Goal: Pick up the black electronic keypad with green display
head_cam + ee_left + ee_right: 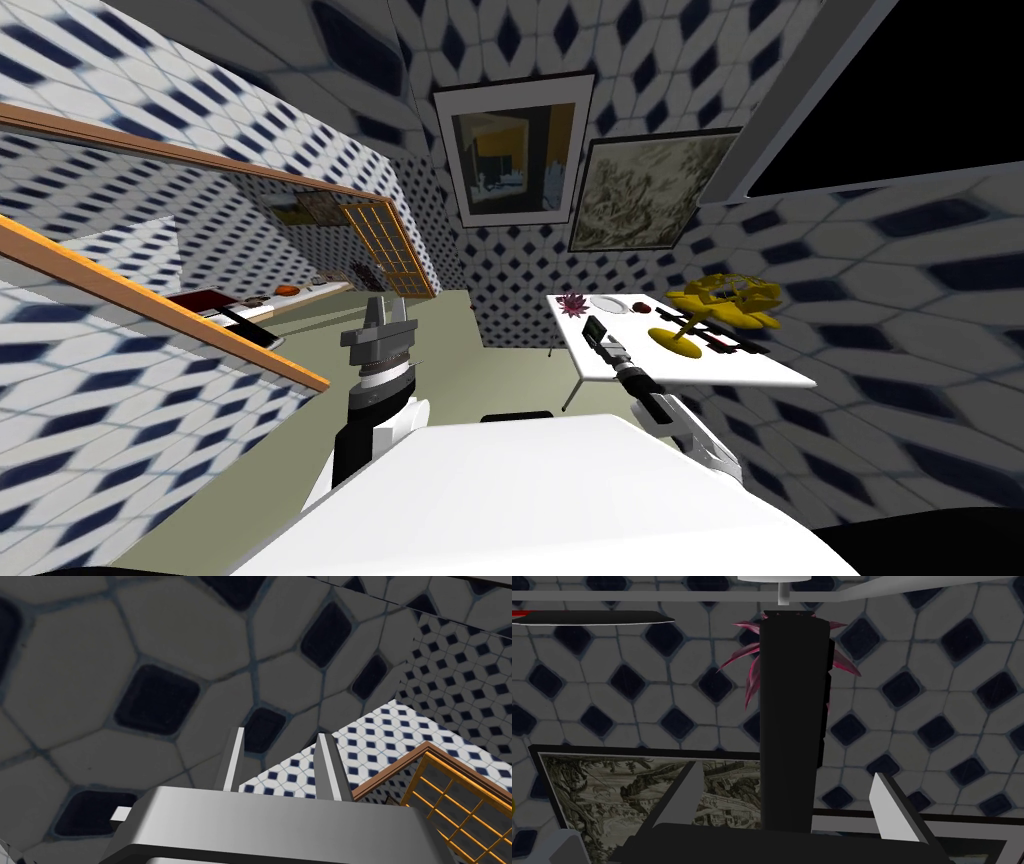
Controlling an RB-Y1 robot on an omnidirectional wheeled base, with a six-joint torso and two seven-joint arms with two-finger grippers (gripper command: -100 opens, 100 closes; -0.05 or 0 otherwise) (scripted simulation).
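The black keypad (792,716) shows as a long dark slab edge-on, rising from between my right gripper's (786,769) two fingers. The fingers stand wide apart, with a gap to the slab on each side, so the gripper is open around it. Its display side shows in the head view. In the head view the right gripper (603,343) reaches over the near left edge of the white table (700,372), with the keypad (591,328) at its tip. My left gripper (385,312) is held up at my left, over the floor, its fingers (235,756) apart and empty.
On the table sit a red-purple spiky plant (573,303), a white plate (608,303) and a yellow branching ornament (725,298). Two framed pictures (515,150) hang on the tiled wall behind. A counter (250,310) runs along the left.
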